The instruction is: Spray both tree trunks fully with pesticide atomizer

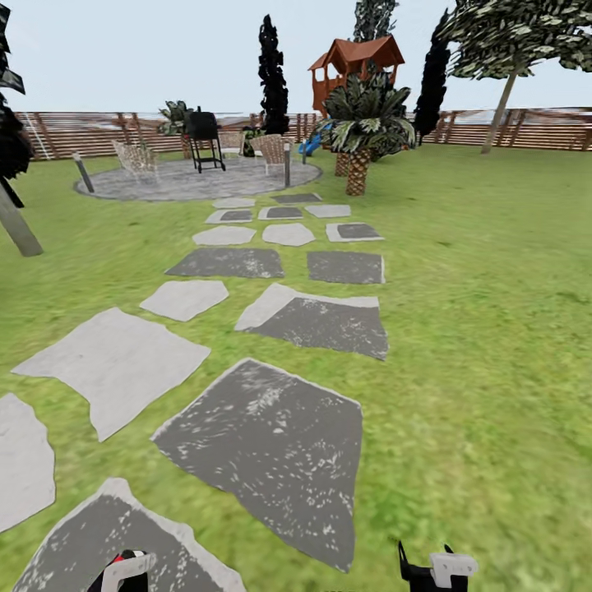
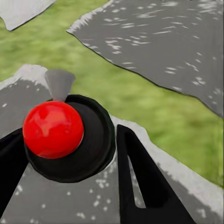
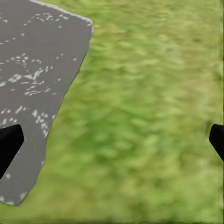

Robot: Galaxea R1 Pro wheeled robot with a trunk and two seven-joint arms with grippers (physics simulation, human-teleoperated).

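So on the left, the left end effector (image 2: 65, 154) has its fingers pinched around the pesticide atomizer (image 2: 70, 137), a black round thing with a red ball top and a grey nozzle, held low over a dark stepping stone (image 1: 271, 448). Stones run up the lawn (image 1: 485, 329) toward a paved patio (image 1: 197, 179). Far right, the right end effector (image 3: 112, 140) hangs spread wide over grass, and a leaning tree (image 1: 501, 99) stands by the fence (image 1: 526, 127).

The left gripper (image 1: 123, 573) and right gripper (image 1: 436, 569) are cut off by the head view's bottom edge; the sprayer (image 2: 63, 135) shows just its red cap and black collar, its body hidden below; the grass (image 3: 149, 116) is blurred.
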